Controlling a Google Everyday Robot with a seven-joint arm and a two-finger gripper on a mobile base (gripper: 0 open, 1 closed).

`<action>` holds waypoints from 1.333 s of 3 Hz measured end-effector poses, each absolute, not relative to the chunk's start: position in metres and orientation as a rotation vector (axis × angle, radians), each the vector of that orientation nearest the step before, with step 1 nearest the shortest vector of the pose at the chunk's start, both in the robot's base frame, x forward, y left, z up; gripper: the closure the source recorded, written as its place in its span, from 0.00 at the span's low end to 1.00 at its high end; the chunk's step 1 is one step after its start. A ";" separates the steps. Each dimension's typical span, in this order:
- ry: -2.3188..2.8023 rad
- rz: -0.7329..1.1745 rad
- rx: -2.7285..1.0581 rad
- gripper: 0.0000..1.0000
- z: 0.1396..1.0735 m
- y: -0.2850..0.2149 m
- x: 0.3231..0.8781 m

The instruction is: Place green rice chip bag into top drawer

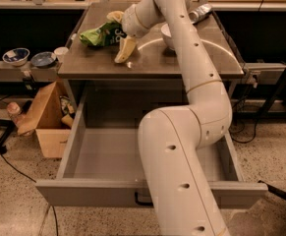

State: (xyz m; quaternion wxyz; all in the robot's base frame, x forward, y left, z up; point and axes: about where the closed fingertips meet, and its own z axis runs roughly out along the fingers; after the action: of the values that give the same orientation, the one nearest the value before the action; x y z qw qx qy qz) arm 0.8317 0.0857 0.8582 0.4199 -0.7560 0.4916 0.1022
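gripper (116, 37) spread wide, straddling green rice chip bag (96, 35)

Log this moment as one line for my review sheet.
phase: pre-grasp | bag: lying on table | gripper: at bag, jaws open astride its right end | drawer: pulled open

My arm (182, 146) is a chain of glossy white, rounded shells, thick low down and slimmer higher up. Small dark round holes dot the lower shell, and thin tan bands ring the joints. At its tip, over the grey metal counter (191, 65), sits my pale yellow hand (116, 37).
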 end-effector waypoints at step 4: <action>1.232 0.256 -1.895 1.00 0.858 0.086 0.832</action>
State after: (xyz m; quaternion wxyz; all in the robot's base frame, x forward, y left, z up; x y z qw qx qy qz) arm 0.8317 0.0859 0.8580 0.4198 -0.7561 0.4916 0.1023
